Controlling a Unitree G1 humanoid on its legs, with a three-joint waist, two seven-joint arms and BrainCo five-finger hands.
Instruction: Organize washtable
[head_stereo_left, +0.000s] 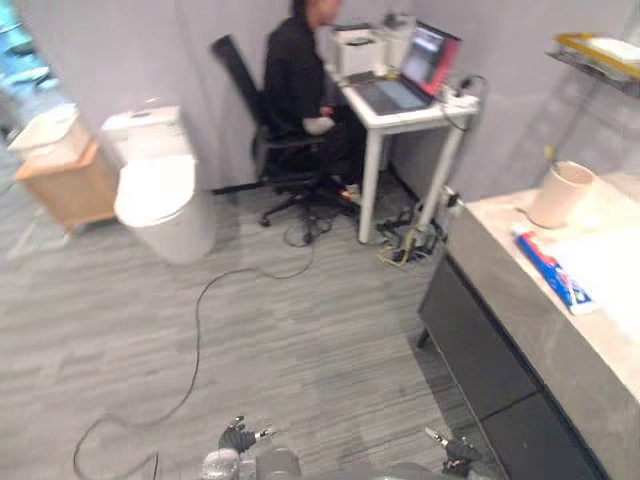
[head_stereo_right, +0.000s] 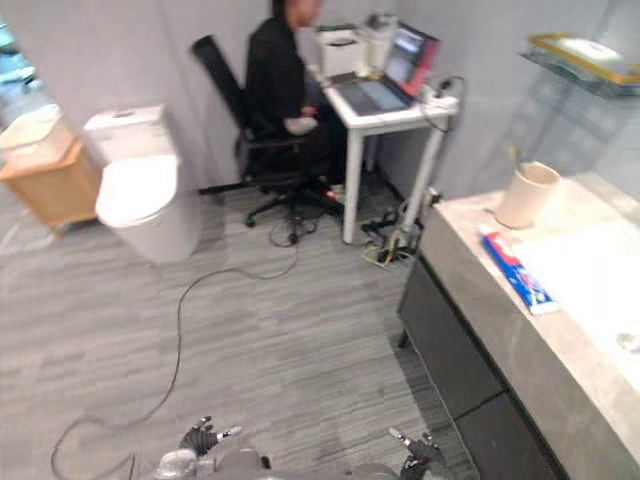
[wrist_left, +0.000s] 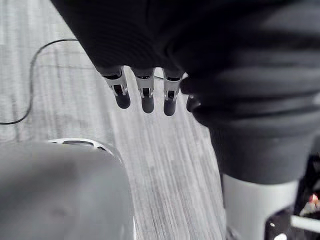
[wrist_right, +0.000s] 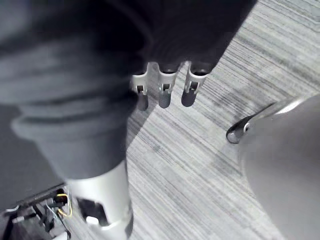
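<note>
Work on the bench (head_stereo_left: 490, 265) appears not yet begun. The left robot hand (head_stereo_left: 240, 436) and right robot hand (head_stereo_left: 456, 452) hang low over the grey floor (head_stereo_left: 300, 340), fingers (wrist_left: 145, 97) loosely straight and apart, holding nothing and touching nothing. A cup (head_stereo_left: 560, 193) and a toothpaste tube (head_stereo_left: 548, 265) sit on the bench, well ahead and to the right of the right robot hand. The next move likely calls for turning toward the bench and stepping within reach. A person (head_stereo_left: 295, 80) sits far ahead of both.
</note>
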